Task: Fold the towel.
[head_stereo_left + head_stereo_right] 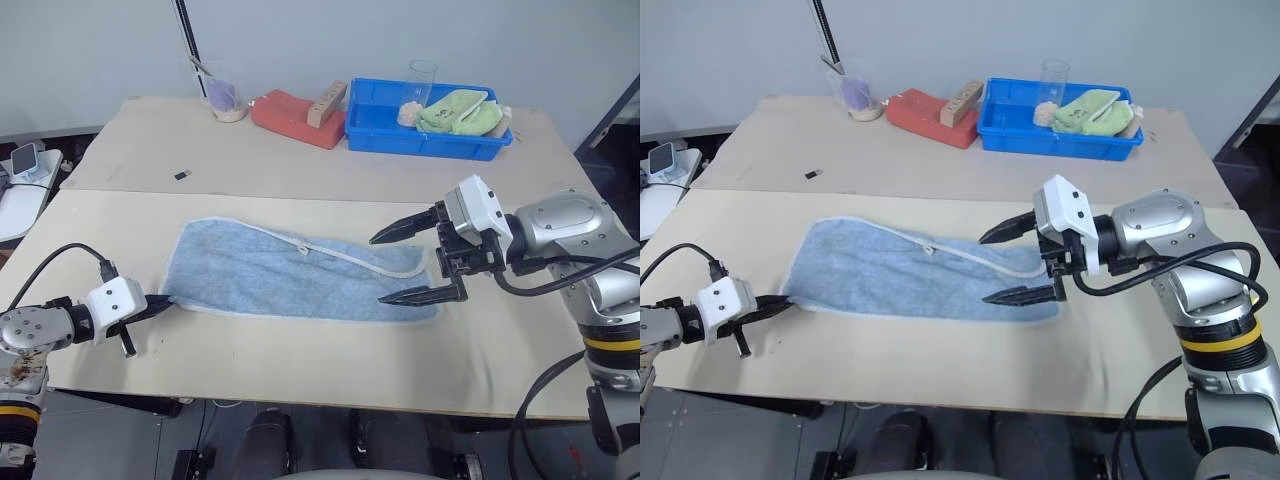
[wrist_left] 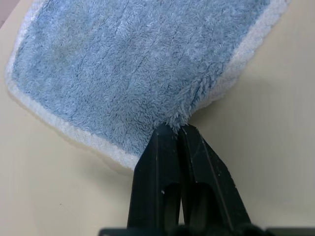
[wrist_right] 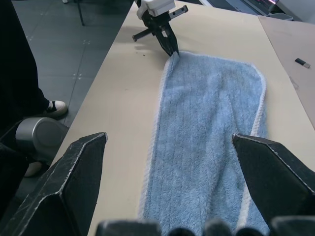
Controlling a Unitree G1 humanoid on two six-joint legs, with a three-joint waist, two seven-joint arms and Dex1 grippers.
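Observation:
The light blue towel [image 1: 290, 272] with white edging lies stretched out as a long strip across the near half of the table [image 1: 300, 350]. My left gripper [image 1: 166, 300] is shut on the towel's near left corner; in the left wrist view its black fingers [image 2: 197, 167] pinch the fluffy edge of the towel [image 2: 133, 64]. My right gripper [image 1: 379, 269] hovers open high over the towel's right end, one finger above the other, with nothing between them. The right wrist view looks along the towel [image 3: 211, 123] to the left gripper [image 3: 171, 49] at its far corner.
At the back of the table stand a blue bin [image 1: 420, 145] holding a light green cloth [image 1: 460, 112] and a clear glass [image 1: 420, 85], a red cloth [image 1: 290, 120] with a wooden block [image 1: 327, 103], and a cup [image 1: 224, 100]. A small black piece [image 1: 181, 175] lies at the back left.

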